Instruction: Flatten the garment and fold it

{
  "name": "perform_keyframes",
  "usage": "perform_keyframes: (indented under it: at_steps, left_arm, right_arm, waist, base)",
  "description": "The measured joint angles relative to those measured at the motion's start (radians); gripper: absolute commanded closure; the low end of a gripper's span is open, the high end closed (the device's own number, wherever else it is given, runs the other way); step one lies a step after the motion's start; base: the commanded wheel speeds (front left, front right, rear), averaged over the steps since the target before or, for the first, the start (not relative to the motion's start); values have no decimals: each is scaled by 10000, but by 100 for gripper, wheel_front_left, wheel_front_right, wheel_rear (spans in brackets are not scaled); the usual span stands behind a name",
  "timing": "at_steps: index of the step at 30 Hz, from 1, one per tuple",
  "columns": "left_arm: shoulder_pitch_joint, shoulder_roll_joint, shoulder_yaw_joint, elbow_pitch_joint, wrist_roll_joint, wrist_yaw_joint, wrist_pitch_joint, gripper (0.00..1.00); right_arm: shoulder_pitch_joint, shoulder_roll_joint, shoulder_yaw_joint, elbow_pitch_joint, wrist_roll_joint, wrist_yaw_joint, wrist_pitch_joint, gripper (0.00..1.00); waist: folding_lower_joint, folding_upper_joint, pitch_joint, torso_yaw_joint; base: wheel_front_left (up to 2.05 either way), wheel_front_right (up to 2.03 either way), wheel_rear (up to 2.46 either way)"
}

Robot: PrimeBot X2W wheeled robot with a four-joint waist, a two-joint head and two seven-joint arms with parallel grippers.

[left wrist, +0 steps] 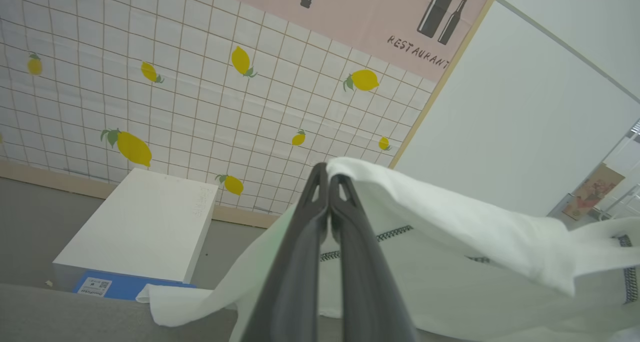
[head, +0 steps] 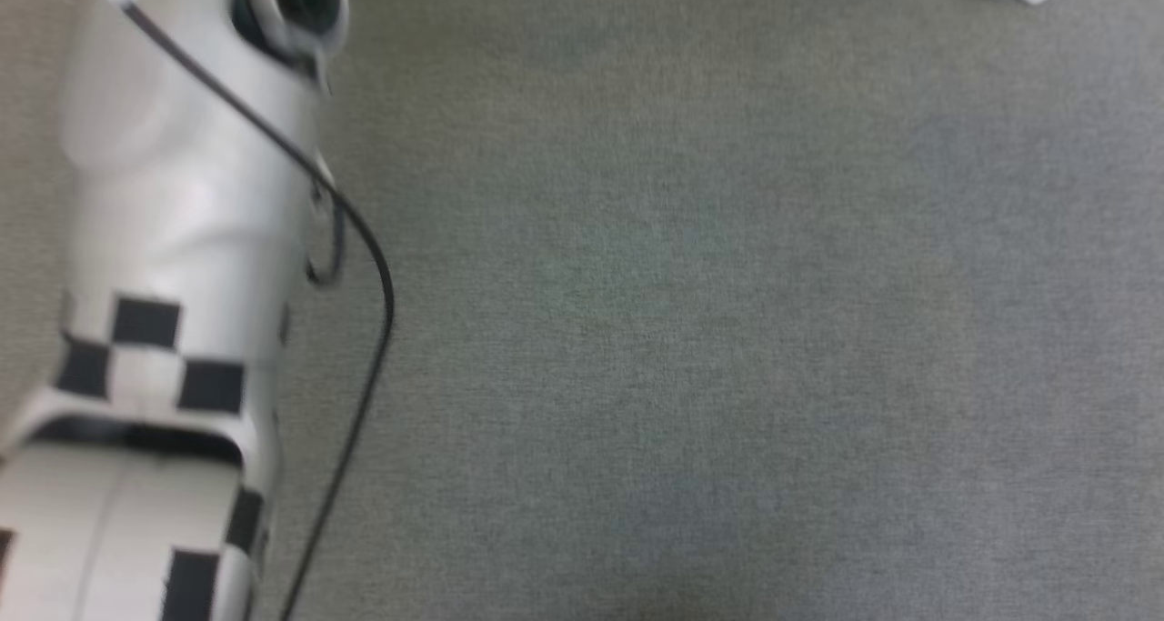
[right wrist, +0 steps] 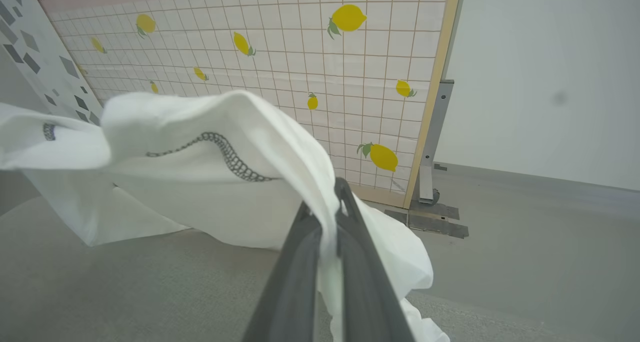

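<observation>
While left tool [left wrist: 328,174] pinches garment [left wrist: 450,222], white box [left wrist: 145,217] sits beyond.

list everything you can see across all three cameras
garment: one, white with dark zigzag stitching, held up between both pincers
box: one, white with blue labelled end, on the floor by the wall panel
wall panel: one, white tiles with yellow lemons, behind the box
restaurant poster: one, pink with dark bottles, above the tiles
support post: one, grey metal, at the panel's edge
flat surface: one, grey, under the head camera
cable: one, black, along the left forearm
left forearm: one, pale with black checks, head view's left
left pincer: one, dark, shut on garment
right pincer: one, dark, shut on garment
</observation>
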Motion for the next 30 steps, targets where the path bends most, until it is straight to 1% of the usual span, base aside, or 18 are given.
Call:
perform_keyframes:
  at_steps: [3, 6, 9, 12, 14, 17, 22, 26, 30]
  left_arm:
    - [1203, -40, -61, 109, -226, -416, -88, 100]
    - [2568, -38, -58, 36, -594, -731, -138, 100]
    - [4108, 17, -71, -263, -871, -838, 25, 100]
    - [5729, 180, -8, -836, -1149, -819, 215, 100]
    - [6902, 280, -8, -1375, -1325, -692, 430, 100]
    - [8379, 307, -2, -2157, -1473, -387, 711, 100]
    - [10425, 416, -182, -3141, -1584, 153, 1285, 100]
    - [11610, 656, -504, -3639, -1622, 606, 1948, 100]
    - [12300, 951, -928, -3879, -1383, 1053, 2798, 100]
  right_arm:
    - [1423, -495, 491, -466, 462, 0, -33, 100]
    - [3115, -700, 871, -918, 1087, 0, 29, 100]
    - [4943, -878, 1175, -1379, 1390, 0, 56, 100]
    - [6448, -961, 1150, -1693, 1593, 0, -25, 100]
    - [7338, -949, 1034, -1889, 1624, 0, -138, 100]
    - [8381, -871, 780, -2096, 1636, 2, -230, 100]
    - [9830, -815, 489, -2612, 1137, 2, -169, 100]
    - [10969, -748, 209, -3055, 784, 2, 439, 100]
    - [11900, -675, 0, -3492, 491, 2, 1444, 100]
  waist:
    - [0, 0, -435, 77]
    - [0, 0, -949, 142]
    - [0, 0, -1521, 196]
    - [-2, 0, -2094, 234]
    - [-2, 0, -2491, 255]
    - [-2, 0, -2999, 280]
    - [-2, 0, -3689, 313]
    - [-2, 0, -4125, 335]
    - [-2, 0, -4409, 354]
  base:
    - [0, 0, 0]
    - [0, 0, 0]
    - [0, 0, 0]
    - [0, 0, 0]
    - [0, 0, 0]
    - [0, 0, 0]
    - [0, 0, 0]
    - [0, 0, 0]
    - [0, 0, 0]
